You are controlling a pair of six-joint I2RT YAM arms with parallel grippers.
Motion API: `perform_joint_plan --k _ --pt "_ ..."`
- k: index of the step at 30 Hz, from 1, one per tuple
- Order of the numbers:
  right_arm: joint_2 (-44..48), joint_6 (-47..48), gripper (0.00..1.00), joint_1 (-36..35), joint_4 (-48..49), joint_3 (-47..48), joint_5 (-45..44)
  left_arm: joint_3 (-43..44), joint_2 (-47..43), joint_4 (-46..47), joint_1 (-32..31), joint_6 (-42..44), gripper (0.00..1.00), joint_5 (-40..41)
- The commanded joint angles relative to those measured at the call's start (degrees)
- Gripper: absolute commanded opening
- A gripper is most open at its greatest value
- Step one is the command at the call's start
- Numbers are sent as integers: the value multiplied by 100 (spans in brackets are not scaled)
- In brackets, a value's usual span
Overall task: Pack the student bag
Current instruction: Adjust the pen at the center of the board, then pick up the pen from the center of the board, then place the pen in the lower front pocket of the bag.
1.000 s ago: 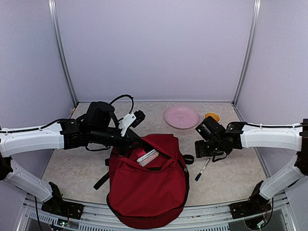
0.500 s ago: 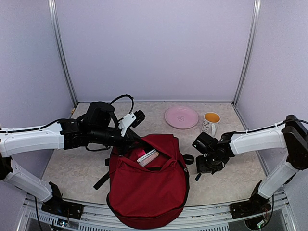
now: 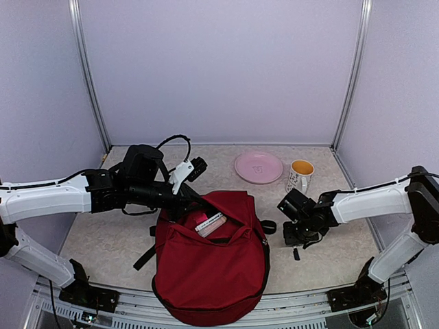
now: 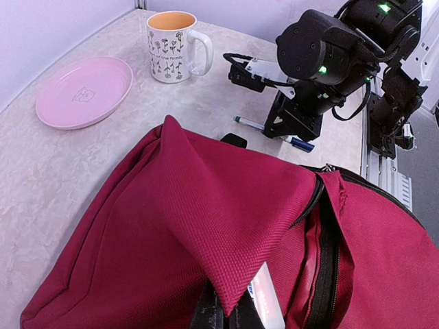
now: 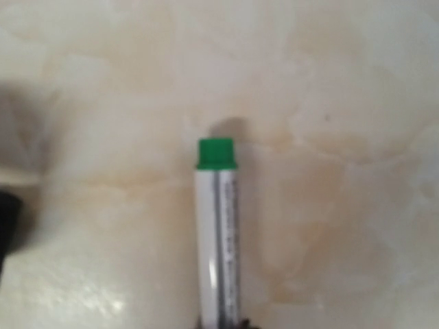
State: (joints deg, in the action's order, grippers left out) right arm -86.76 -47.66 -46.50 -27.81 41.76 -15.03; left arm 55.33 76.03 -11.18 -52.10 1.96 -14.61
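Note:
The student bag (image 3: 209,267) is a large dark red backpack lying on the table with its top unzipped. My left gripper (image 3: 184,203) is shut on the bag's upper flap and holds it up; in the left wrist view the fabric (image 4: 206,226) is pinched at my left gripper (image 4: 230,317). A white and pink box (image 3: 210,223) pokes out of the opening. My right gripper (image 3: 296,240) is down at the table right of the bag, shut above a white marker (image 5: 218,233) with a green end. The marker (image 4: 274,133) lies flat under that gripper.
A pink plate (image 3: 258,166) and a flowered mug (image 3: 300,175) stand at the back of the table, behind the right gripper. A black bag strap (image 3: 144,257) trails to the left of the bag. The bag's bottom hangs over the table's near edge.
My right gripper has come down over the marker on the table and its jaws have closed. The left gripper and the bag have not moved.

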Motion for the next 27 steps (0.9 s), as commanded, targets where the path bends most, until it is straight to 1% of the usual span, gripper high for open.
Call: perform_joint_plan --k 1,5,8,10,11,13,16,20,22,24,27 --pt "171 276 0 120 -539 -218 116 136 -138 213 6 8 0 -94" --pt "577 536 0 142 -603 -121 126 136 -132 218 6 12 0 -95" --pt "1123 1095 0 135 -344 15 396 136 -136 213 6 7 0 -86" --pt "1545 1624 0 99 127 90 978 128 -133 213 11 13 0 -74" --pt "1762 1885 0 32 443 148 1413 127 -132 220 11 7 0 -73" --pt "2126 2373 0 -255 1063 294 1897 123 -115 217 15 7 0 -75" --pt "2393 2983 0 -1044 1926 529 1834 126 -91 223 15 7 0 -78" --pt "2164 3810 0 -1827 3145 696 1714 127 -63 221 16 11 0 -78" --pt "1819 4370 0 -2162 3456 800 1541 129 -62 221 24 9 0 -92" --pt "1404 5148 0 -2440 3697 945 1303 129 -63 221 24 6 0 -113" --pt "759 6364 0 -2750 3794 1245 856 127 -70 224 24 -4 0 -147"
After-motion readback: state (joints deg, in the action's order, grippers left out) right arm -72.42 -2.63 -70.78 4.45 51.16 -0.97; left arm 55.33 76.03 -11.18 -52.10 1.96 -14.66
